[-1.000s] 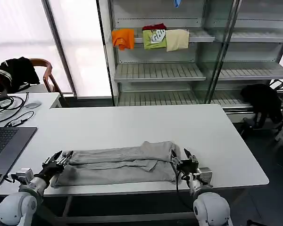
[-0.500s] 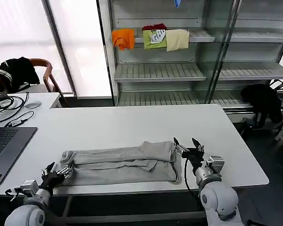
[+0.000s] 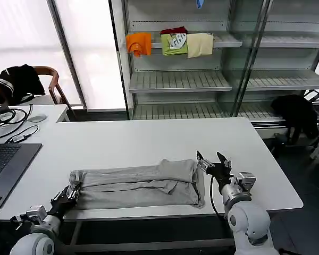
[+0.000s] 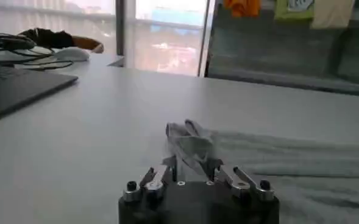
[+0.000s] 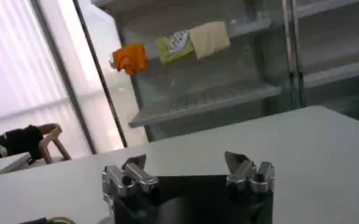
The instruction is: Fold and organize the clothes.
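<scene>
Head view: the light grey shirt (image 3: pixel 135 185) is lying folded into a long band along the near edge of the white desk (image 3: pixel 149 143), running from the robot's left to its right. The fabric is showing several overlapping layers and a diagonal fold line near the middle.

The left hand (image 3: pixel 64 200) is sitting low at the desk's near edge, just at the shirt's left end — it is pinching the cloth. In the left wrist view, the left hand (image 4: pixel 194 176) is showing its fingers closed, with a bunched corner of the shirt (image 4: pixel 277 159) pinched between them.

The right hand (image 3: pixel 213 166) is hovering just beside the shirt's right end, tilted upward, its fingers parted and gripping nothing. In the right wrist view, the right hand (image 5: pixel 188 169) is pointing toward the shelving (image 5: pixel 228 91) behind the desk, fingers wide apart and released.

Background — a laptop (image 3: pixel 5 164) is sitting at the desk's left end, and orange, green and cream folded garments (image 3: pixel 170 43) are lying on an upper shelf.
</scene>
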You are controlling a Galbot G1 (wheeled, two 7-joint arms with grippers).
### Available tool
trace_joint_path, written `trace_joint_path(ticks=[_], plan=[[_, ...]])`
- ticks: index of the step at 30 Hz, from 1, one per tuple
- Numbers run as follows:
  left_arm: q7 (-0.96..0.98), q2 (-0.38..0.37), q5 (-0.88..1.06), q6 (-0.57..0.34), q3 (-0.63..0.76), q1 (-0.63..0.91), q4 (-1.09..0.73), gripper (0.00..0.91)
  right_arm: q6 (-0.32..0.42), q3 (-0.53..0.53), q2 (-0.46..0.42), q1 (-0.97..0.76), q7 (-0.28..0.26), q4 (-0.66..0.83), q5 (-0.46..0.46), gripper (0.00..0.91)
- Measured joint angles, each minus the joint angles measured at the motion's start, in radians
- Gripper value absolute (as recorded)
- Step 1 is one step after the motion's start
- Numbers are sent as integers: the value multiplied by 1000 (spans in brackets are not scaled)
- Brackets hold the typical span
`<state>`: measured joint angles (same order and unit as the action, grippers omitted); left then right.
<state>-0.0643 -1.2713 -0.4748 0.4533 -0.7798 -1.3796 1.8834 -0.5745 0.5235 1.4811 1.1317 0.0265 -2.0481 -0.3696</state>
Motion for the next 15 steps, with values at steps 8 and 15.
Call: trace_joint_path(ticks=[8, 15], plan=[[-9, 0, -35, -8, -4, 2, -7, 0, -2, 3, -4, -5, 7, -6, -7, 907], [-42, 28, 5, -16, -53, 6, -1, 0, -2, 1, -6, -10, 12, -6, -13, 907]])
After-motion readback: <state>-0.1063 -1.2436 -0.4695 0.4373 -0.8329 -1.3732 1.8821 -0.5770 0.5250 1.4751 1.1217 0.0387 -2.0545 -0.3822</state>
